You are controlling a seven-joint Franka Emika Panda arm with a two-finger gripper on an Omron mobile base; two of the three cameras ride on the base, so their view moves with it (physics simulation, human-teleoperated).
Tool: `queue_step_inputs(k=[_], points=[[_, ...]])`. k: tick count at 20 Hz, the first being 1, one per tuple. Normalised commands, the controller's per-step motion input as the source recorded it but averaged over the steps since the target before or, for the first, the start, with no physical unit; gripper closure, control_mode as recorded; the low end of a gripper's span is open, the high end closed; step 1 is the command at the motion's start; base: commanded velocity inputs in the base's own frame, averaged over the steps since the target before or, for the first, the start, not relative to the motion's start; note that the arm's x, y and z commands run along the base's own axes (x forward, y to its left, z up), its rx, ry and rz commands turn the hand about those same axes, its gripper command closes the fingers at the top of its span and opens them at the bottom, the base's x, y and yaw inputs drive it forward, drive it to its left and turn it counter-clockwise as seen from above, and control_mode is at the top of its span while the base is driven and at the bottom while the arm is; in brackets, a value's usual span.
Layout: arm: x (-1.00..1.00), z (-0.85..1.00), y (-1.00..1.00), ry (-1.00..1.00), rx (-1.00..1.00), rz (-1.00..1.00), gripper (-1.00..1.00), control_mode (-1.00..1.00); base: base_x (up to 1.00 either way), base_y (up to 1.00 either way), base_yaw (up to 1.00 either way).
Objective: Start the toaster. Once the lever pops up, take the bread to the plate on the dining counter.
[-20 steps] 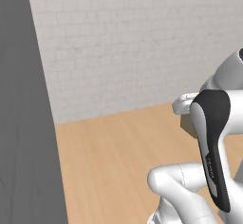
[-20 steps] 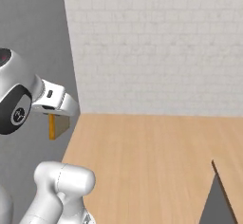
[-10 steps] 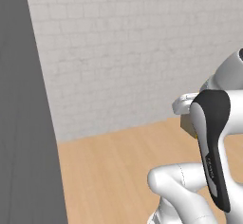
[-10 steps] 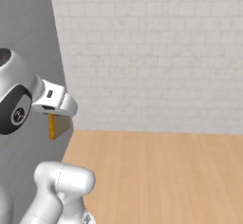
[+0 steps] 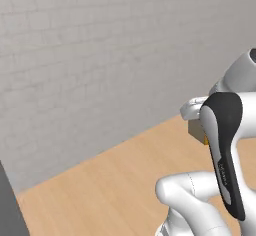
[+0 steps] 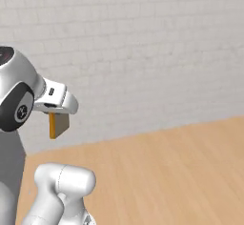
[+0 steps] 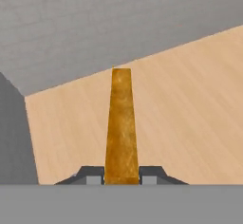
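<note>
While the base faces a pale brick wall [image 6: 143,52] and bare wood floor [image 6: 167,171], the pincer [image 7: 122,174] is pinching the bread [image 7: 121,128] by its upper edge, one dark fingertip against each face. Seen edge-on along the hand, the slice extends straight out from the jaws, its golden crust toward the camera. From the right base camera it hangs as a small tan block [image 6: 57,125] just beneath the white hand, well above the floor; from the left base camera only a corner of it [image 5: 196,128] seems to peek from behind the arm, though that is hard to make out.

Judging by this, the toasting is done and the carry is in hand. Neither the plate nor the dining counter is visible from here. Next, the base needs to bring the counter into view, then the arm must lower the slice flat over the plate before the jaws let go.
</note>
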Motion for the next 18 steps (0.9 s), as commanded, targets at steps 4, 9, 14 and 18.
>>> queue_step_inputs(k=[4,9,14,18], points=[[0.00,0.00,0.00,0.00,0.00,0.00,1.00,1.00,0.09,0.24,-0.92],[0.00,0.00,0.00,0.00,0.00,0.00,1.00,1.00,0.24,0.27,-0.86],[0.00,0.00,0.00,0.00,0.00,0.00,1.00,1.00,0.33,0.28,-0.83],[0.00,0.00,0.00,0.00,0.00,0.00,1.00,1.00,0.76,0.45,-0.59]])
